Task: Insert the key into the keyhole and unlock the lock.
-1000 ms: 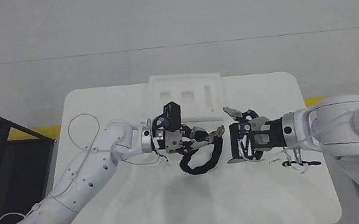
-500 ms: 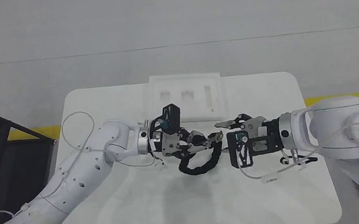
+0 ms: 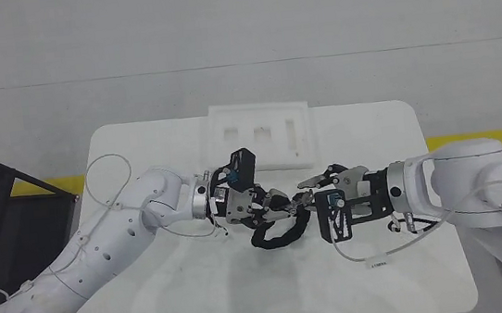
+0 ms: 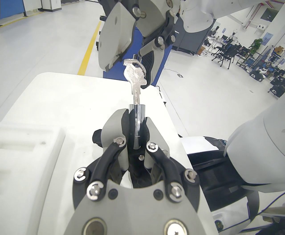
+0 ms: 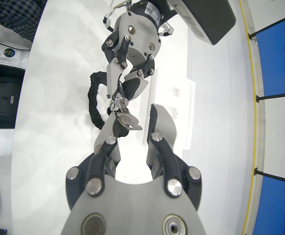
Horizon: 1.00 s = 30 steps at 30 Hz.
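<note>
My left gripper [image 4: 135, 115] is shut on the chrome cylinder of the lock [image 4: 138, 111], held above the table. The lock's black cable [image 3: 278, 233] hangs in a loop beneath it. A silver key [image 4: 134, 75] sticks out of the keyhole [image 5: 121, 102]. My right gripper [image 5: 133, 113] is open, its fingers on either side of the key's head [image 5: 128, 121]. The head lies against one finger pad [image 5: 117, 129], and the other pad stands well apart. From above, both grippers meet at the table's middle, left gripper [image 3: 280, 203] facing right gripper [image 3: 311, 196].
A white foam tray [image 3: 263, 136] with cut-out recesses lies at the back of the white table [image 3: 141, 169]. Loose thin wires trail under the right arm [image 3: 373, 250]. Open table surface lies in front of and beside the arms.
My right gripper has turned and moved left from a gap away until its open fingers straddle the key. The left gripper with the lock shifted slightly left and toward the front.
</note>
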Tool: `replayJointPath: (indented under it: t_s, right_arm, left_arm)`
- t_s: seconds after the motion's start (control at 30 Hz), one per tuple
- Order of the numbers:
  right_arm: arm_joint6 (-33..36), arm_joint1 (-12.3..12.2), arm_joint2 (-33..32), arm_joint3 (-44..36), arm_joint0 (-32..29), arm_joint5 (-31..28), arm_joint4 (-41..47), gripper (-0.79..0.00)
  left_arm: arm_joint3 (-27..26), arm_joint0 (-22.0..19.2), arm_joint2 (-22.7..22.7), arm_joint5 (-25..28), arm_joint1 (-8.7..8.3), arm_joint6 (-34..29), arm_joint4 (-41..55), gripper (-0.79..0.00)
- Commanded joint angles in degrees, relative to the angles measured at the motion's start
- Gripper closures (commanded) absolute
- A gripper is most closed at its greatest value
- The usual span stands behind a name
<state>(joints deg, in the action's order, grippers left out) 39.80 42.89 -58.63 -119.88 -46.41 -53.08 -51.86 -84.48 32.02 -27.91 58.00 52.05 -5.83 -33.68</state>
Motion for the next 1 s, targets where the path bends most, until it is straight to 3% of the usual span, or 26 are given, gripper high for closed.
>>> replayJointPath:
  t_s: [0.0, 0.17, 0.2, 0.57, 0.97]
  right_arm:
    - [-0.2, 0.0, -0.1, -0.3, -0.2, -0.3, 0.0, -0.219]
    - [0.5, -0.2, 0.0, -0.6, -0.6, -1.4, 1.0, -0.071]
    - [0.7, -0.2, 0.1, -0.6, -0.5, -1.4, 1.5, -0.006]
    - [-1.1, -0.4, -1.0, 1.5, -1.1, 2.7, 15.5, 0.000]
    - [3.6, -0.4, -0.8, 3.8, -0.3, 11.2, 30.4, 0.000]
  left_arm:
    - [-0.2, -0.4, 0.6, 0.0, -0.25, -0.4, 0.7, 0.000]
    - [-0.4, -1.4, 1.8, 0.0, -0.73, -0.5, 2.0, 0.000]
    - [-0.5, -1.6, 2.0, 0.0, -0.81, -0.5, 2.2, 0.000]
    - [-1.5, -3.7, 3.5, 0.0, -1.58, 0.9, 2.4, 0.000]
    - [-2.6, -4.9, 3.5, 0.0, -2.64, 6.4, -2.8, 0.000]
